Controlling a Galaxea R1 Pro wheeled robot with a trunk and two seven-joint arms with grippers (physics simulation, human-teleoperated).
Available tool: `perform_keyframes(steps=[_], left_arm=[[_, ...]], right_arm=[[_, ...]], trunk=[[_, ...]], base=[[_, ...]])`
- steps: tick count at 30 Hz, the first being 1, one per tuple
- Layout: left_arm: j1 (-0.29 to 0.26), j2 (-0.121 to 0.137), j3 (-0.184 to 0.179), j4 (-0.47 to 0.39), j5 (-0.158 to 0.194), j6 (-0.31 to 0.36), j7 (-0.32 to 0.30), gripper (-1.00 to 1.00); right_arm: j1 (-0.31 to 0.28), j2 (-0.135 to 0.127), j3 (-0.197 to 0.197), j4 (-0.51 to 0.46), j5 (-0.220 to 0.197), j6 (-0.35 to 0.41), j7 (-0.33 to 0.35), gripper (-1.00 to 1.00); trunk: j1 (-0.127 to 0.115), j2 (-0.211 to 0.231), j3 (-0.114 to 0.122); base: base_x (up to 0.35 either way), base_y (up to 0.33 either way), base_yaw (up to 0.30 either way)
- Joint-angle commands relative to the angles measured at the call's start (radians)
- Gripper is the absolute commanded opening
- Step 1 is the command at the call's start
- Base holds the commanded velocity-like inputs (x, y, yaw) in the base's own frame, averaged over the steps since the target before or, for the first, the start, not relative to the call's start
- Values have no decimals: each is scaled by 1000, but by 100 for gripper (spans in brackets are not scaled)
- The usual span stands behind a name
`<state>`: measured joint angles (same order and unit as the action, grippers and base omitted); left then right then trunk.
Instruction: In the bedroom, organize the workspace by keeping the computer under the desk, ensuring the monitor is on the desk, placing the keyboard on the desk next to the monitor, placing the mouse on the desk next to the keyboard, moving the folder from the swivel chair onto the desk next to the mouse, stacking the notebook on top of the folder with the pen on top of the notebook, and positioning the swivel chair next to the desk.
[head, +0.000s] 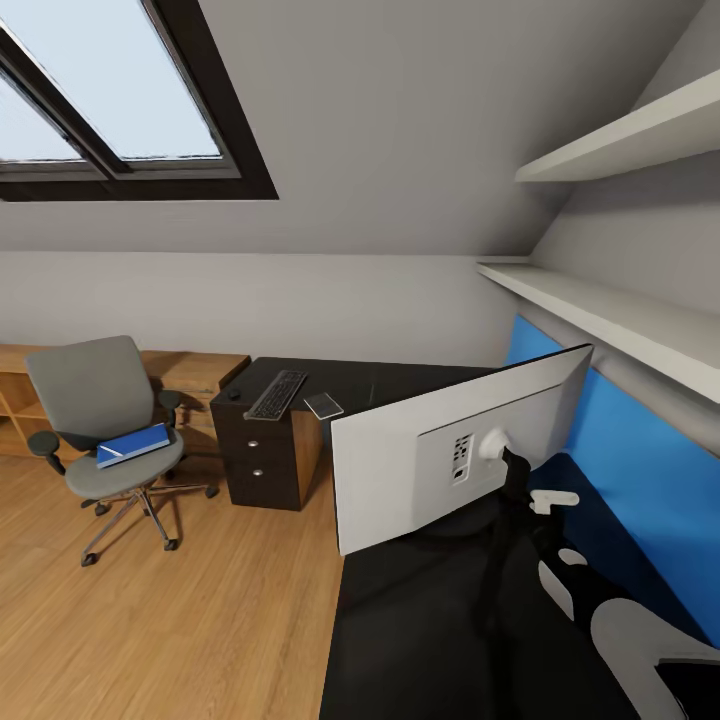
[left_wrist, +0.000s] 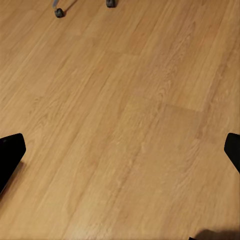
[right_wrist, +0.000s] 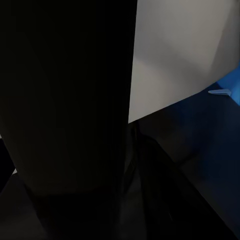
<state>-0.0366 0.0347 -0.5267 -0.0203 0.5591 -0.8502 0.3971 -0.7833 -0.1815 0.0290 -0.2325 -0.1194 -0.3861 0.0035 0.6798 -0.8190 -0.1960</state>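
The grey swivel chair (head: 95, 400) stands on the floor left of the black desk (head: 420, 620), with the blue folder (head: 133, 445) on its seat. On the desk's far wing lie the keyboard (head: 277, 394), the black mouse (head: 234, 394) to its left and the grey notebook (head: 323, 405) to its right. The monitor (head: 400, 470) stands on the desk with its white back to me. A whitish stick, seemingly the pen (head: 553, 497), lies behind it. The computer is out of view. My left gripper (left_wrist: 121, 150) hangs open over bare floor. My right arm (head: 640, 640) reaches over the desk; its fingers are lost in darkness.
A low wooden unit (head: 190, 365) runs along the back wall behind the chair. A blue wall panel (head: 640, 470) and two white shelves (head: 620, 320) line the right wall. Chair castors (left_wrist: 59, 12) show in the left wrist view. Wooden floor (head: 200, 620) spreads left of the desk.
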Motion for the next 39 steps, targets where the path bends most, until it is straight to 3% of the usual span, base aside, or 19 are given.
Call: perform_keyframes(steps=[1,14,39], left_arm=[[0,0,-9,-1,4,-1,6,100],[0,2,-8,-1,4,-1,6,100],[0,1,-9,-1,4,0,6,100]], right_arm=[[-1,-1,26,2,-22,-4,-2,-100],[-1,-1,26,2,26,-4,-2,-100],[-1,-1,25,2,29,-4,-2,-100]], trunk=[[0,-1,-2],[0,-1,-2],[0,-1,-2]], base=[[0,0,0],[0,0,0],[0,0,0]])
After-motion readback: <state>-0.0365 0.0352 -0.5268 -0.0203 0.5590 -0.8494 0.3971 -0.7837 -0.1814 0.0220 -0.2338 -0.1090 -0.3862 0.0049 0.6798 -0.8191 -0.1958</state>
